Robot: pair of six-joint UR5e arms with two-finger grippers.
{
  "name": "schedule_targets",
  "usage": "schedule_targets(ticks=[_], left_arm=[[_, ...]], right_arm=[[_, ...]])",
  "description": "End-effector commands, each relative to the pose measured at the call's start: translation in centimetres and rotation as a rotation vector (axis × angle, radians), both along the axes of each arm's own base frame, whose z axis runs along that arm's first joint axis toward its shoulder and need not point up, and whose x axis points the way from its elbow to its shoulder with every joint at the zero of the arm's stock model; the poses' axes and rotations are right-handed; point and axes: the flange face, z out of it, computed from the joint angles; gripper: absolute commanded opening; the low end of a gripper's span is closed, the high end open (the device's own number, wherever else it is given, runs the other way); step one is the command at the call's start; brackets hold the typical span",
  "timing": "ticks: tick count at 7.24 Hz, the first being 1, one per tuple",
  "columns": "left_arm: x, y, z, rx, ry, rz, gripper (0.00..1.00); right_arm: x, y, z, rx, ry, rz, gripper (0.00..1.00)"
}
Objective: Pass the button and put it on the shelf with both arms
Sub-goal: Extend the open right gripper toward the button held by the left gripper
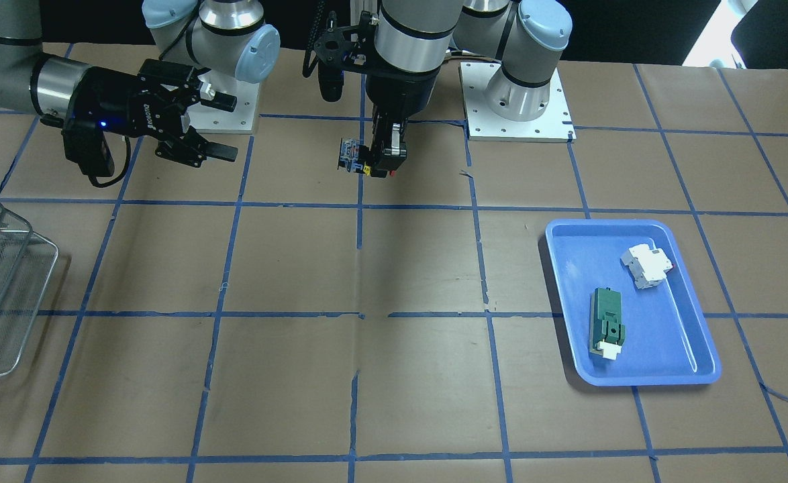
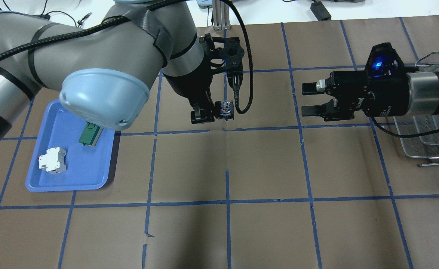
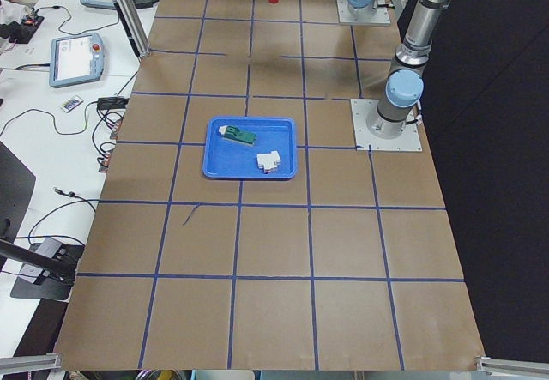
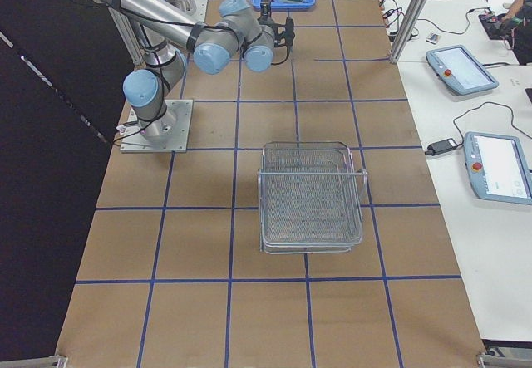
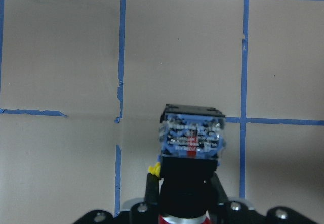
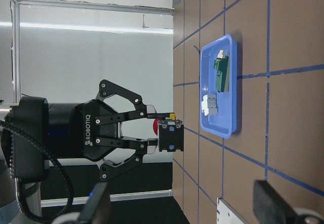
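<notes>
Front view: the left gripper (image 1: 386,161) pinches the button (image 1: 349,156) clear of the table (image 1: 434,376), blue block protruding. Overhead: the right gripper (image 2: 311,99), fingers (image 2: 311,88) spread, faces it, well apart, the shelf (image 2: 429,144) behind its wrist. Right wrist: red cap seemingly between the left fingers.

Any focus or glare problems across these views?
Overhead view: the light on the right gripper blooms blue. Right wrist view: its fingers are blurred, and the wall behind is bright. Left wrist view: the button is close and soft, its markings unreadable.
</notes>
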Motion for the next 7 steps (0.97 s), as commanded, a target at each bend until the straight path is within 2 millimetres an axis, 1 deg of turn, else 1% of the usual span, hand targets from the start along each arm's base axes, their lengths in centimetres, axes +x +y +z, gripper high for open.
schedule_targets(ticks=[1,3,4,5,6,7], left_arm=[[0.0,0.0,0.0,0.0,0.0,0.0,0.04],[0.0,0.0,0.1,-0.001,0.002,0.0,0.04],[0.0,0.0,0.1,-0.002,0.004,0.0,0.04],[-0.1,0.0,0.2,-0.003,0.004,0.0,0.04],[0.0,-0.1,0.2,-0.003,0.006,0.003,0.04],[0.0,-0.1,0.2,-0.003,0.004,0.006,0.04]], right_arm=[[1.6,0.2,-0.6,0.015,-0.013,0.022,1.0],[3.2,-0.1,-0.5,0.047,-0.038,0.013,1.0],[3.9,-1.2,-1.5,0.053,-0.054,0.017,0.97],[5.7,-1.7,-1.2,0.038,-0.076,0.021,0.93],[6.1,-2.4,-1.9,0.055,-0.102,0.0,0.94],[6.9,-2.8,-2.6,0.065,-0.108,0.014,0.94]])
